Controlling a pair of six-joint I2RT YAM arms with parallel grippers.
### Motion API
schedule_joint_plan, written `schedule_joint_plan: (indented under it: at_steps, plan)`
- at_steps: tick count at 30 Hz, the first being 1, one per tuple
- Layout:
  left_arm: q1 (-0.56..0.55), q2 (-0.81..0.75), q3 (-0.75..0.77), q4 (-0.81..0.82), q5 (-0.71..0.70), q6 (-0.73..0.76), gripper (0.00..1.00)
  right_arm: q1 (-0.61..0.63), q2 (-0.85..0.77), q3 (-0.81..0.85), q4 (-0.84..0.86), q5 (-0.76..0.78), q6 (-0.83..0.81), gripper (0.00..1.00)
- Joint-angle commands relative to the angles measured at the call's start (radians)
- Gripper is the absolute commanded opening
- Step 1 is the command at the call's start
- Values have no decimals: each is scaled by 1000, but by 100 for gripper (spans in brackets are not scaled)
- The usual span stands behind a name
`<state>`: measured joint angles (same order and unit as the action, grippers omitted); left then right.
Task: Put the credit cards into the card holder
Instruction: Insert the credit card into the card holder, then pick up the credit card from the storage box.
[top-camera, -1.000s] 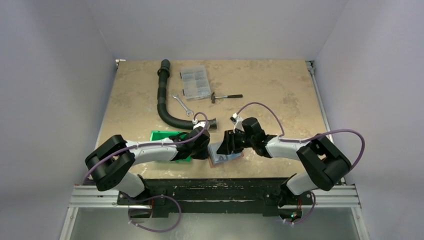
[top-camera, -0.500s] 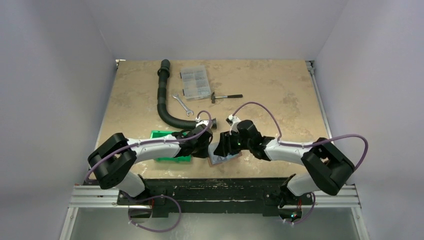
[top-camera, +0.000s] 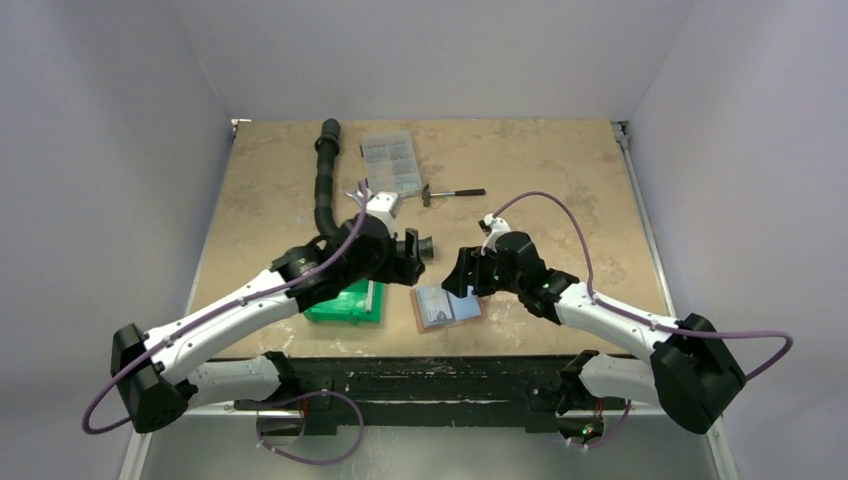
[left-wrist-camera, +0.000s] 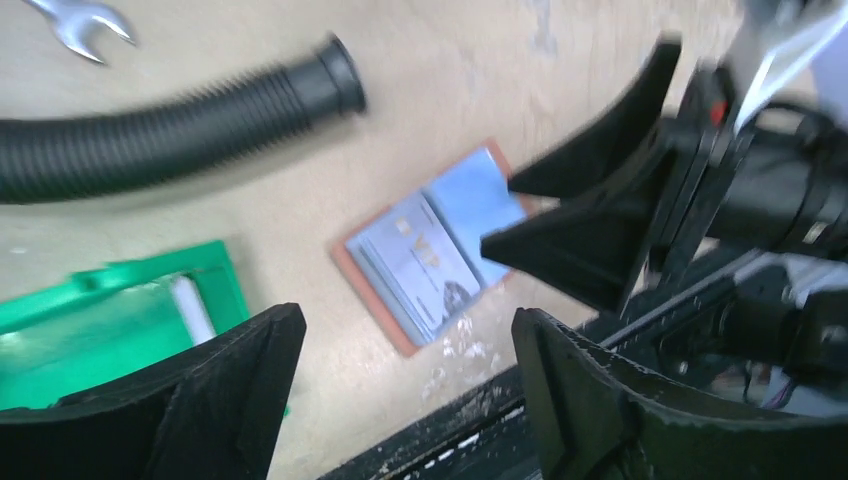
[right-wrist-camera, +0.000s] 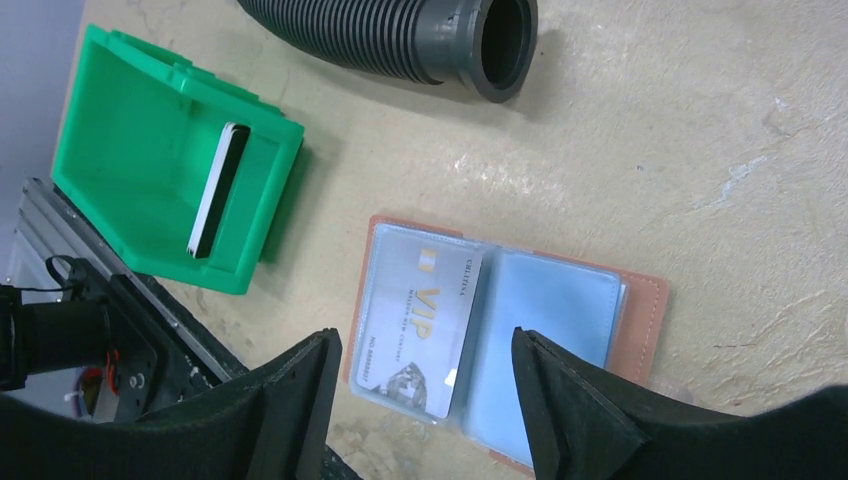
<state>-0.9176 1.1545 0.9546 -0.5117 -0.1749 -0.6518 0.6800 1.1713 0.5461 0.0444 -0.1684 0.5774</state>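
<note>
Card holder lying open at near edge of table, one VIP card pocketed; more cards waiting in green bin; left gripper, right gripper both gaping empty

On the tan, mottled table in front of me, a black ribbed hose starts at the far left and runs toward the near side. It then bends right and ends in a smooth round collar with an open mouth, lying on the tabletop. A silver wrench lies just beside the hose, with only one open end in my view. Farther back sits a clear compartment box with its lid shut. Just right of it is a small hammer, its black handle pointing right. A bright green plastic bin sits close to the table's near edge, left of centre.
</note>
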Motion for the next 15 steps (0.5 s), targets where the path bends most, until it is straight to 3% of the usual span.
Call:
schedule_joint_plan:
  at_steps: [1, 5, 15]
  plan:
    - [117, -45, 60, -177, -116, 66, 87, 0, 9, 39, -2, -12, -17, 71]
    - [229, -20, 20, -215, -121, 72, 94, -1, 18, 34, 23, -40, -1, 71]
    - [258, 106, -115, -64, -40, 38, 95, -1, -31, 10, 15, -39, 7, 71]
